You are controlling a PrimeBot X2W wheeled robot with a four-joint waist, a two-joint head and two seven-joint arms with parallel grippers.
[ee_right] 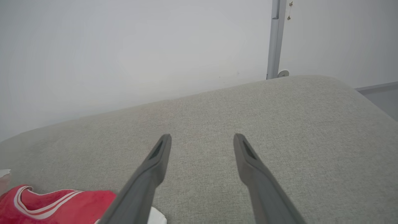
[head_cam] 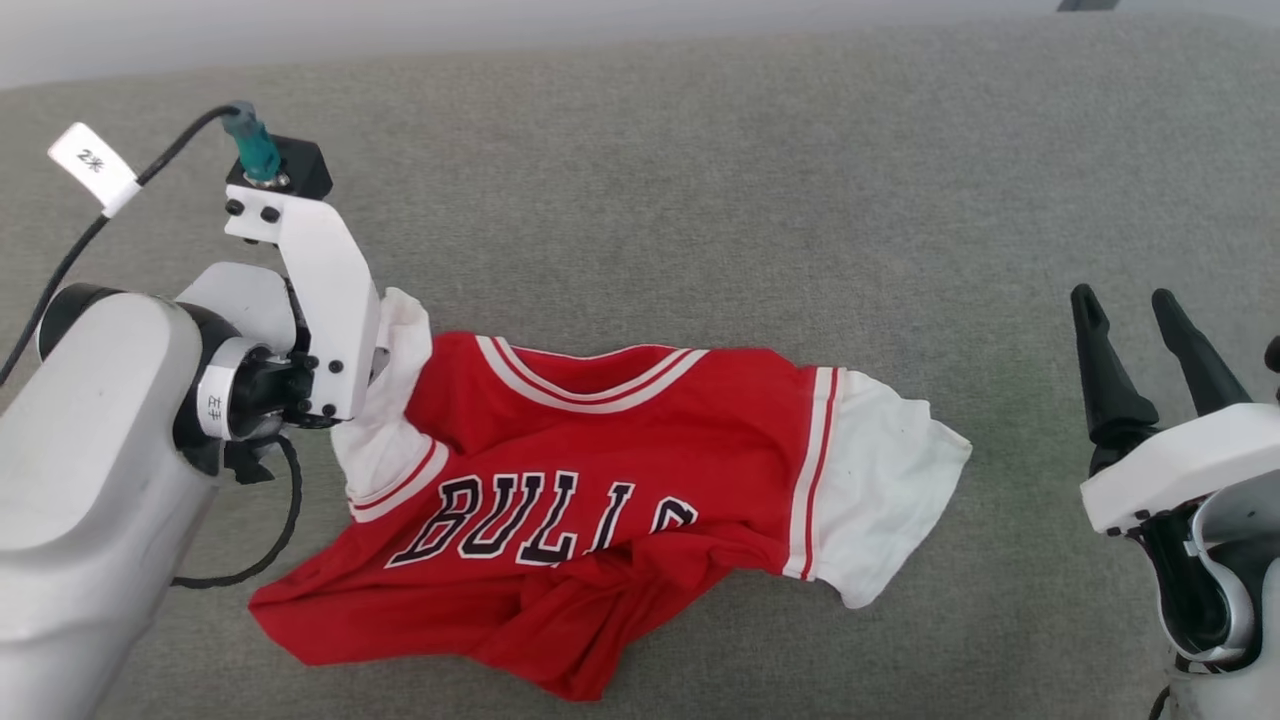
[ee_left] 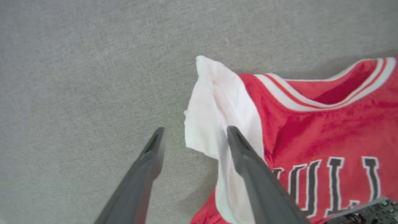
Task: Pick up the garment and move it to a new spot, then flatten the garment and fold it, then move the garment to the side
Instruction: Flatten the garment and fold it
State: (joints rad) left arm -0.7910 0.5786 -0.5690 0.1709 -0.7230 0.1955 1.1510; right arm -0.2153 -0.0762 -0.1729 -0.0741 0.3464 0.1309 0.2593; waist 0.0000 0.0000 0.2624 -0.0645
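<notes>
Closest to you in the head view is the left arm's pale forearm, smooth rounded plastic, with a black cable running up to a teal plug on the wrist mount. Look along the left gripper in its wrist view and you see the two long dark fingers spread wide with nothing pinched between them. One tapered finger crosses the garment's white sleeve, though you cannot tell whether it presses the cloth or hangs just above it. Your right gripper stands well off to the right, jaws parted just as wide and empty, its matte pointed fingers over bare upholstery. The garment lies print-up on the grey surface, between the two grippers and much nearer the left one. It is thin, soft red fabric with white short sleeves, striped white-and-red bands at the collar and sleeve seams, and dark block letters edged in white across the chest. Its sleeve on your left is bunched into a raised ridge beside the wrist, the one on your right spreads almost flat, and the lower hem is rumpled into overlapping folds. Under it the surface is a padded, finely woven grey cloth with a rounded far edge against a plain white wall.
</notes>
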